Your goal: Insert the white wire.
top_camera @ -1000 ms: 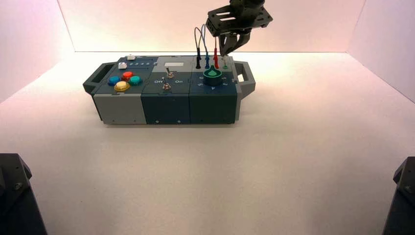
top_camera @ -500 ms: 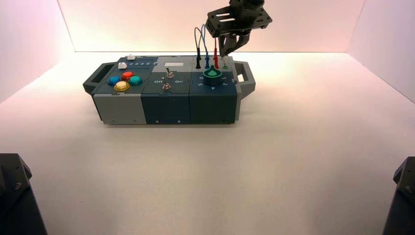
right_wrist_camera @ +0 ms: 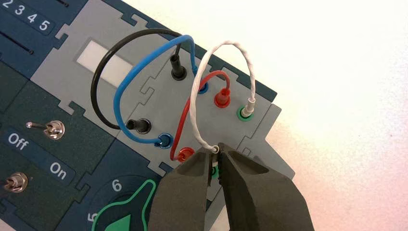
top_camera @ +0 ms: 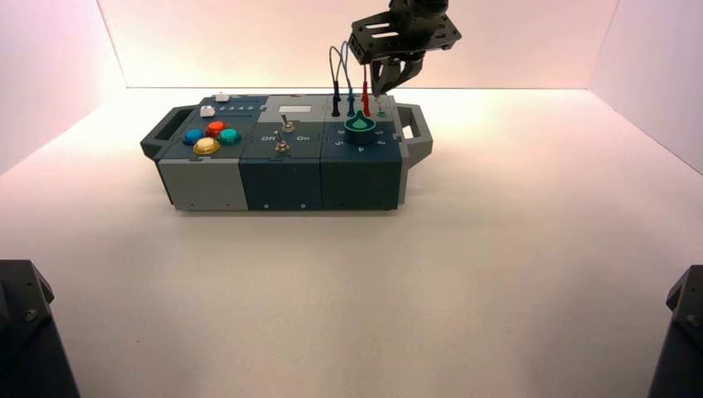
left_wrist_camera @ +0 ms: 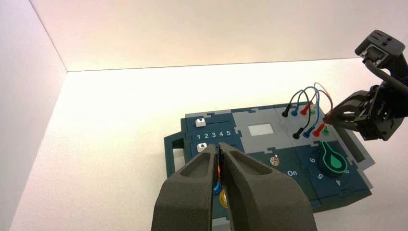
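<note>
the robot's body was finished in black and dark grey. the left gripper (left_wrist_camera: 220, 148) and the right gripper (right_wrist_camera: 215, 150) were fitted with matt grey fingers, wedge-shaped, narrowed and hollowed near the tips. behind the right fingers, a black bracket (top_camera: 404, 35) was pierced by slots and small round holes, and a thick dark cable (left_wrist_camera: 387, 77) was routed beside a blocky, round-cornered housing (left_wrist_camera: 383, 47). well apart from those fingers, angular black parts (top_camera: 25, 348) were seen, studded with screws (top_camera: 31, 315).
</note>
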Tool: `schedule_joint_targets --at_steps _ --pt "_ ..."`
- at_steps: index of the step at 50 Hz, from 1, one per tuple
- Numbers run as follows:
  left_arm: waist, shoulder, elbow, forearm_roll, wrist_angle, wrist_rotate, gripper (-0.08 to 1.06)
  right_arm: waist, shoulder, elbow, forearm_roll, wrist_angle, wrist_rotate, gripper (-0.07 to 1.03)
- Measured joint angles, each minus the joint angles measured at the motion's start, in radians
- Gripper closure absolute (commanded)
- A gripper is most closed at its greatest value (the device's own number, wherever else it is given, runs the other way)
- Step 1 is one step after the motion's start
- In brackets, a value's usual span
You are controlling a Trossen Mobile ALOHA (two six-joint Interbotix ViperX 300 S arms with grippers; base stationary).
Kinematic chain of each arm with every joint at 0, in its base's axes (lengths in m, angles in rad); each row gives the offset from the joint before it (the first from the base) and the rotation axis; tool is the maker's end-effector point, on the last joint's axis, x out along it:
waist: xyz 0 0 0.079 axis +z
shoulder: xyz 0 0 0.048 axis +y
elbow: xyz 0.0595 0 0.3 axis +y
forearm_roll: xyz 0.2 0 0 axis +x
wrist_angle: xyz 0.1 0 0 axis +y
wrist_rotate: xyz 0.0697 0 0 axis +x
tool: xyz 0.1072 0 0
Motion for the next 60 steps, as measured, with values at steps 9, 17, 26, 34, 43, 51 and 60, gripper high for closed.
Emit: schedule_joint_targets --at_steps 9,17,26,34,43,51,60 --pt "0.0 0.002 0.0 0.0 0.0 0.002 0.96 0.0 -0.002 0.005 0.0 0.002 0.002 0.98" --pt "0.0 0.002 0.0 0.0 0.0 0.002 0.96 0.002 -0.008 0.017 0.0 0.008 0.002 0.98" --pt "0.0 0.002 0.0 0.0 0.0 0.002 0.96 0.0 -0.014 0.026 0.0 0.008 0.006 0.98" --pt "0.0 0.002 0.0 0.0 0.0 0.003 0.96 0.0 -0.017 0.037 0.0 0.011 0.006 0.98" --pt "0.0 0.002 0.0 0.0 0.0 0.003 0.96 0.002 -0.017 0.043 0.002 0.008 0.008 0.98" --pt "0.0 0.002 0.0 0.0 0.0 0.002 0.96 0.002 -0.017 0.044 0.002 0.008 0.009 0.98" --pt "0.0 0.002 0.0 0.0 0.0 0.002 0.96 0.002 -0.017 0.041 0.002 0.008 0.009 0.98"
